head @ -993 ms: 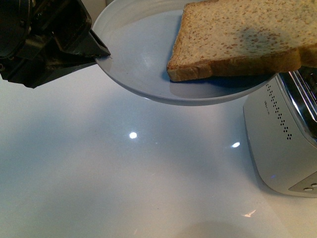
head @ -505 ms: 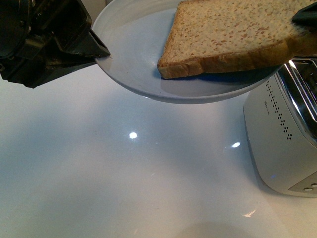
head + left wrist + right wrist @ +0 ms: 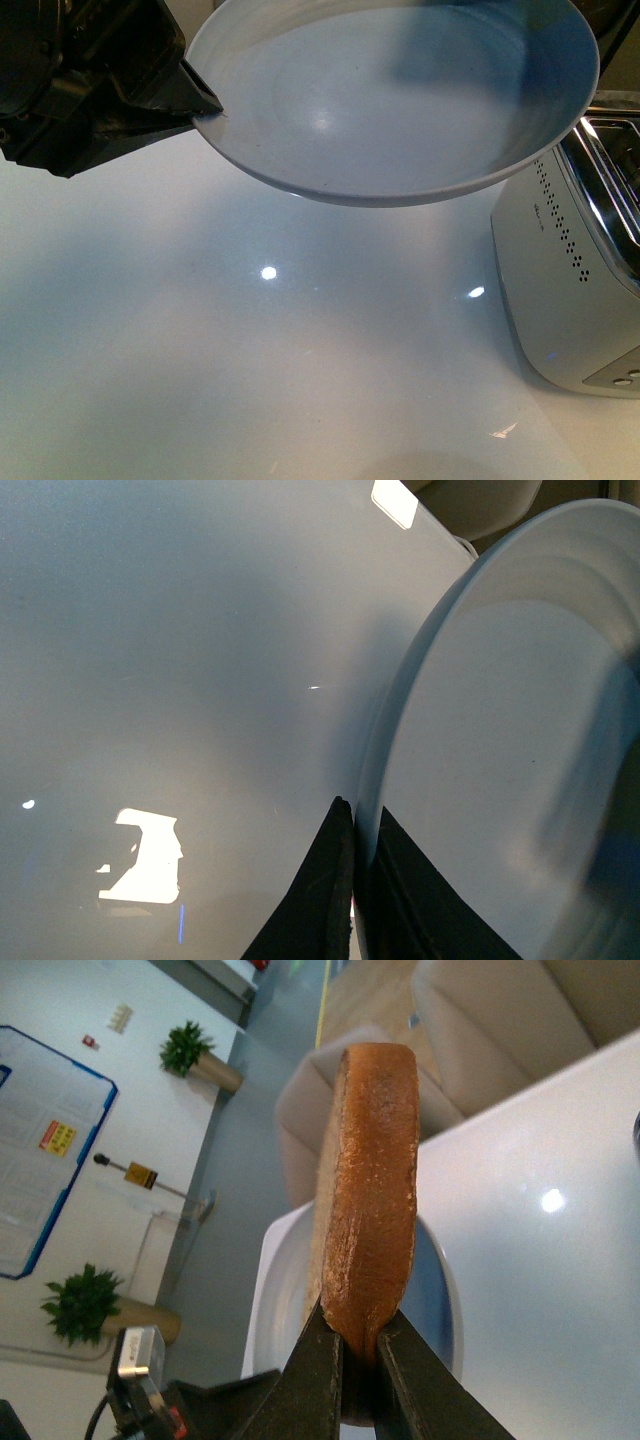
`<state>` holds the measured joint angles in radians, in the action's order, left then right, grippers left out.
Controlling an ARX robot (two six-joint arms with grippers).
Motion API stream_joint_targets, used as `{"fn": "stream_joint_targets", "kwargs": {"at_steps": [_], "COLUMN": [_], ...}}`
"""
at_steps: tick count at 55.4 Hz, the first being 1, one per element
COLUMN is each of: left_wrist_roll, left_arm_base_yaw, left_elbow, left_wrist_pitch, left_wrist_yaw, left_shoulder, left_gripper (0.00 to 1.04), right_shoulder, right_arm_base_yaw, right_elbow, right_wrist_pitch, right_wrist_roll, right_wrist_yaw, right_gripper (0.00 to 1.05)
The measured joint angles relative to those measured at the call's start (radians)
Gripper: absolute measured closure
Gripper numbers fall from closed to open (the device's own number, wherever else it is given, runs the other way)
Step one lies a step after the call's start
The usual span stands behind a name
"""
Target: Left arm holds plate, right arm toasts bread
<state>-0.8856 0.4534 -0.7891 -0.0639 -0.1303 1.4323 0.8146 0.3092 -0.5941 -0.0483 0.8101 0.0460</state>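
The pale blue-grey plate hangs tilted above the white table, bare in the front view with only a shadow across it. My left gripper is shut on its left rim; the left wrist view shows the black jaws of that gripper pinching the plate's edge. The bread is out of the front view. In the right wrist view my right gripper is shut on the bread, seen edge-on with its golden crust towards the camera. It hangs above the plate, clear of it.
A silver toaster stands on the glossy white table at the right, partly under the plate's right edge, its slots facing up. Beige seats lie past the table's far edge.
The bread first slid left on the plate, then rose off it and out of the front view. The plate and left gripper have stayed still.
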Motion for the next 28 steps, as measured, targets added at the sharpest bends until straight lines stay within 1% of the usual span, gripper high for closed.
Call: {"fn": "stream_joint_targets", "kwargs": {"at_steps": [3, 7, 11, 14, 15, 22, 28], "left_wrist_roll": [0.000, 0.000, -0.001, -0.001, -0.001, -0.002, -0.002], "left_arm_base_yaw": [0.000, 0.000, 0.000, 0.000, 0.000, 0.000, 0.000], "left_elbow": [0.000, 0.000, 0.000, 0.000, 0.000, 0.000, 0.000], "left_wrist_pitch": [0.000, 0.000, 0.000, 0.000, 0.000, 0.000, 0.000], "left_wrist_yaw": [0.000, 0.000, 0.000, 0.000, 0.000, 0.000, 0.000], "left_shoulder": [0.000, 0.000, 0.000, 0.000, 0.000, 0.000, 0.000], "left_gripper": [1.01, 1.01, 1.01, 1.01, 1.01, 1.01, 1.01], "right_shoulder": [-0.030, -0.074, -0.098, -0.101, -0.101, -0.087, -0.063], "right_arm_base_yaw": [-0.035, -0.101, -0.172, -0.207, -0.223, -0.270, -0.302], "right_elbow": [-0.032, -0.084, -0.125, -0.136, -0.136, -0.121, -0.069], "right_wrist_pitch": [0.029, 0.086, 0.155, 0.185, 0.193, 0.204, 0.197], "right_wrist_roll": [-0.033, -0.116, -0.230, -0.314, -0.364, -0.537, -0.680], "right_wrist_yaw": [0.010, 0.021, 0.015, 0.002, 0.001, -0.002, 0.013], "right_gripper": [1.02, 1.02, 1.02, 1.02, 1.02, 1.02, 1.02]}}
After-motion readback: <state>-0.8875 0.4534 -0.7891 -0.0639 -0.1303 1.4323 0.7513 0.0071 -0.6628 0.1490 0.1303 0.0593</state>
